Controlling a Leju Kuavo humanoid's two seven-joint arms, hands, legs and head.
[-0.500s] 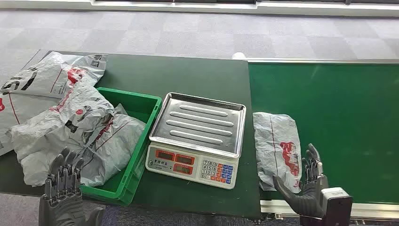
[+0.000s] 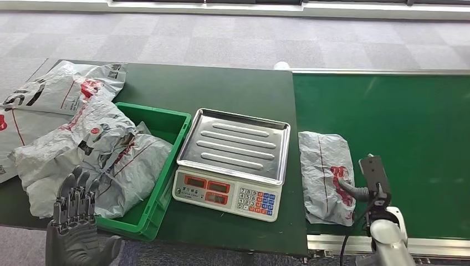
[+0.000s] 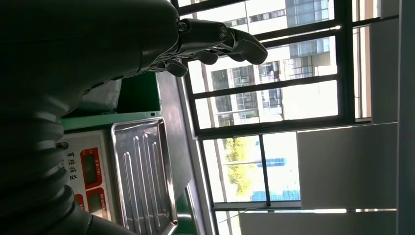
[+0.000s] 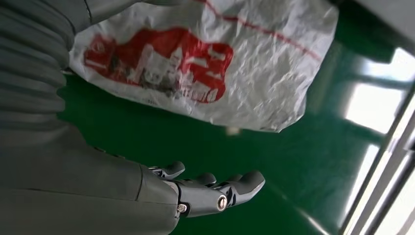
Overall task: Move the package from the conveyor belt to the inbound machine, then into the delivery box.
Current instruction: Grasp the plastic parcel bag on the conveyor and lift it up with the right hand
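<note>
The right hand hangs over the green conveyor belt beside the package, its fingers spread and lightly curled, holding nothing. In the head view its thumb lies at the package's edge by the red print; whether it touches the film cannot be told. The package is a grey, crumpled mailer bag with a red logo, lying flat on the belt's left end, close to the dark green table.

The left hand is raised at the table's near edge, palm away, fingers extended and slightly apart, gripping nothing.

Just left of the package stands the inbound machine, a weighing scale with a ribbed steel pan on top and a keypad and red displays on its front. The pan holds nothing.

Beside the scale sits the delivery box, a green plastic crate. It holds grey mailer bags with red markings, heaped so that they spill over its left rim. More grey bags lie on the table at the far left, outside the crate.
</note>
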